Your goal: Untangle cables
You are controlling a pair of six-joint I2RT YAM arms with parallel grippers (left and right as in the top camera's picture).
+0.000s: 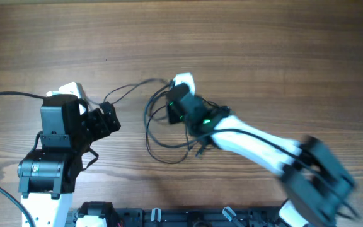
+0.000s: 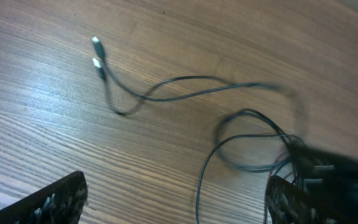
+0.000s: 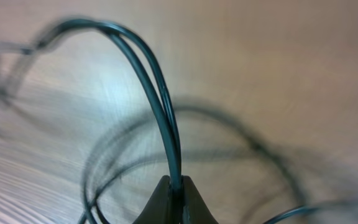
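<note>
The cables (image 1: 153,123) are thin dark green-black wires looped on the wooden table between the two arms. In the left wrist view they (image 2: 185,87) run from two small plug ends (image 2: 97,53) at upper left to loops at right. My right gripper (image 1: 176,107) is shut on two strands of the cables (image 3: 157,93), which arch up out of its fingertips (image 3: 175,186) above the table. My left gripper (image 1: 109,120) is open and empty, its fingers wide apart (image 2: 176,199), just left of the loops with one strand passing between them on the table.
The wooden table (image 1: 263,50) spreads all round. A white mount (image 1: 183,80) sits on the right wrist and another (image 1: 70,89) on the left wrist. A thick black arm cable (image 1: 5,96) runs off left. The robot base rail (image 1: 169,217) lies along the front edge.
</note>
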